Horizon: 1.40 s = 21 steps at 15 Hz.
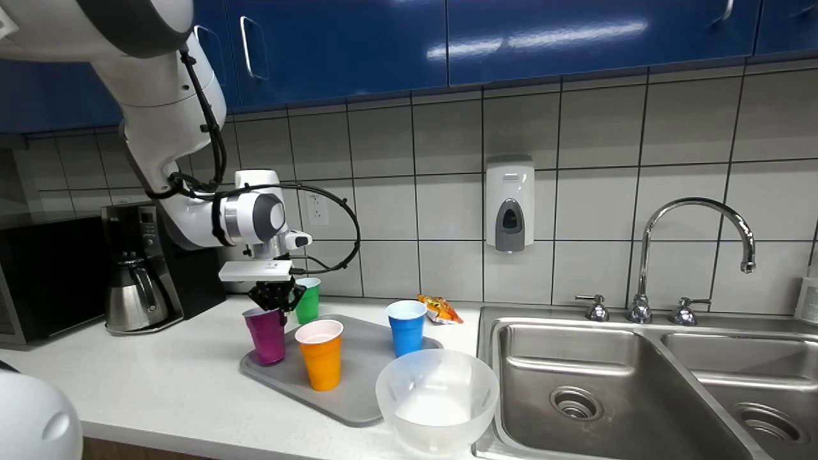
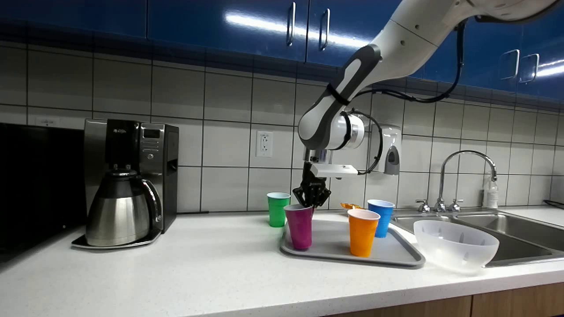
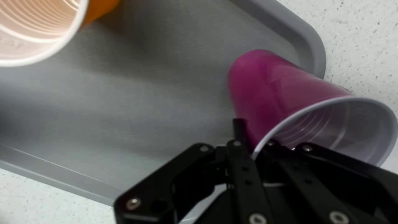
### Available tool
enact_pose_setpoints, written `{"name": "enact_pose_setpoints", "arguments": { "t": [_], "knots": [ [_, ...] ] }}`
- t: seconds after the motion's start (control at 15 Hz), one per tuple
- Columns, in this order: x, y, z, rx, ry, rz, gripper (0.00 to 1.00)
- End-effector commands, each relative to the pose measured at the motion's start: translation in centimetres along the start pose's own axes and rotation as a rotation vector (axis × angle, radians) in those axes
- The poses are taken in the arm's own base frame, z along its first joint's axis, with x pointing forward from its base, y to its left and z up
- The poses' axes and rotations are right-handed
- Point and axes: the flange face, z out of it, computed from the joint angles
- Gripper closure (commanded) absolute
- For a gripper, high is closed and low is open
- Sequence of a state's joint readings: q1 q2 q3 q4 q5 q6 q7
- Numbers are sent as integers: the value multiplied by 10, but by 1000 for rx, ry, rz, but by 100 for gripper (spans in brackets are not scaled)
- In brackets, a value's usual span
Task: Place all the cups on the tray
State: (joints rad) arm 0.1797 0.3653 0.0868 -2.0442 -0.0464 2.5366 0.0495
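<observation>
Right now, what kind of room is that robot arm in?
Probably a kitchen, though I can't tell if it's in a home or an office. It has a steel sink, a coffee maker and blue wall cabinets.

Blue cabinets (image 1: pixel 358 54), streaked with reflected light (image 1: pixel 578 34), hang above a pale, dark-jointed tile wall (image 1: pixel 385 207) bearing an outlet (image 2: pixel 264 144) and a dispenser (image 1: pixel 510 203). Below runs a white counter (image 2: pixel 211 277) with a steel sink (image 1: pixel 690 377), over wood-toned fronts (image 2: pixel 520 306).

Cabinets (image 1: pixel 601 35): streaked glare | tray (image 3: pixel 130 93): soft shadows | sink (image 1: pixel 565 363): bright reflections
</observation>
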Motion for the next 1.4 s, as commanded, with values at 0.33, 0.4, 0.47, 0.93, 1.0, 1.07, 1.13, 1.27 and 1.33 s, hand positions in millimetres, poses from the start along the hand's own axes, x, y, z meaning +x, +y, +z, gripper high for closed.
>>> {"name": "enact_pose_setpoints", "arguments": {
  "t": [0.33, 0.4, 0.47, 0.93, 1.0, 1.07, 1.13, 1.27, 1.33],
  "knots": [
    [-8, 3, -8, -11, -27, -13, 49],
    [-8, 4, -8, -11, -29, -14, 40],
    [-9, 4, -8, -12, -29, -15, 34],
    [-10, 12, -20, -16, -20, -35, 0],
    [-11, 13, -23, -11, -20, -44, 0],
    [-11, 15, -26, -13, -19, -48, 0],
    [-11, 16, -30, -12, -19, -55, 0],
    [-13, 18, -39, -14, -10, -79, 0],
    [-13, 19, -43, -15, -3, -88, 0]
  ]
}}
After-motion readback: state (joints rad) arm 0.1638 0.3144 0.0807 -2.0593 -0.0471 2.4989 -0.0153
